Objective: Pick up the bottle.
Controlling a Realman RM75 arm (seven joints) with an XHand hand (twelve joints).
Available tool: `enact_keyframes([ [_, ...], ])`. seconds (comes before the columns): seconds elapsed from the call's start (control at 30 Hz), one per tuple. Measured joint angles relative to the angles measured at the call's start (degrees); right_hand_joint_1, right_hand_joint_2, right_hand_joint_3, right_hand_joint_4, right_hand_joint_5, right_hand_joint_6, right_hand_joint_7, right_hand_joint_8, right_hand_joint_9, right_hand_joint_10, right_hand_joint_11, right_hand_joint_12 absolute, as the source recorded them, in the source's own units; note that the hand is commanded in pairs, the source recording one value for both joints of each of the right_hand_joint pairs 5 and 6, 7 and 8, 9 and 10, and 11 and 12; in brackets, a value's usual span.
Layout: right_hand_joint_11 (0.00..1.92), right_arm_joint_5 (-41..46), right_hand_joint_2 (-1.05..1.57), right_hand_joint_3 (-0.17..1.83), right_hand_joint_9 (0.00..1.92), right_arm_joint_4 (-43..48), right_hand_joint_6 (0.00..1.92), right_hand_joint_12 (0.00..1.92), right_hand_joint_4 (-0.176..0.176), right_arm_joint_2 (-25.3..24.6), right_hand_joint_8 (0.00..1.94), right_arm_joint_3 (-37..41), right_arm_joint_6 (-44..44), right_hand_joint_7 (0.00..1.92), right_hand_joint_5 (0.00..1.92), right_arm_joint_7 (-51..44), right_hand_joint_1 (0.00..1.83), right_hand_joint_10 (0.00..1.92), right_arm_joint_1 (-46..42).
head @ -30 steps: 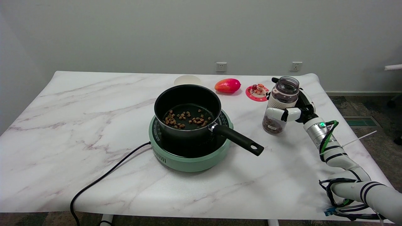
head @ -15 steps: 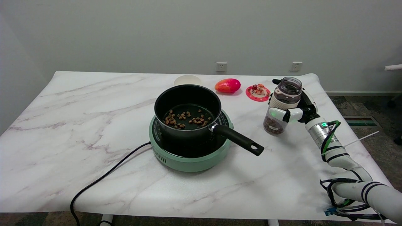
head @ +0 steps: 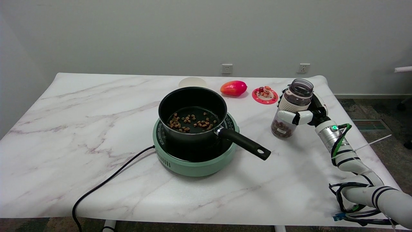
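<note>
1. The right hand (head: pixel 304 111) wraps its fingers (head: pixel 288 116) around the bottle (head: pixel 291 108) and holds it.
2. The bottle is open on top, tilted a bit, with brown bits inside. It sits near the table's (head: pixel 80 122) right edge; its bottom may be touching the table, but that is hard to see.
3. To its left, a black pot (head: pixel 193 112) with brown bits sits on a green stove (head: pixel 196 161).
4. Behind are a red fruit (head: pixel 233 87) and a pink plate (head: pixel 264 95).
</note>
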Motion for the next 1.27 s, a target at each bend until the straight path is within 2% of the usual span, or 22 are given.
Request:
enact_keyframes([
  [0.1,1.24,0.01,0.79,0.64,1.43,-0.1,1.92,1.24,0.0,0.04,1.92,0.07,0.0,1.92,1.92,0.04,1.6,1.43,0.09],
  [0.63,1.18,-4.45,0.73,0.66,1.39,3.33,1.92,1.18,0.0,3.14,1.92,0.97,-0.7,1.92,1.92,0.75,1.59,1.39,3.2],
  [1.03,1.17,-13.49,0.7,0.7,1.39,10.88,1.92,1.17,0.0,6.43,1.92,1.36,-3.38,1.92,1.92,2.29,1.59,1.39,8.71],
  [1.27,1.16,-22.09,0.7,0.69,1.39,17.61,1.92,1.16,0.0,7.89,1.92,2.25,-7.49,1.92,1.92,2.77,1.59,1.39,11.13],
])
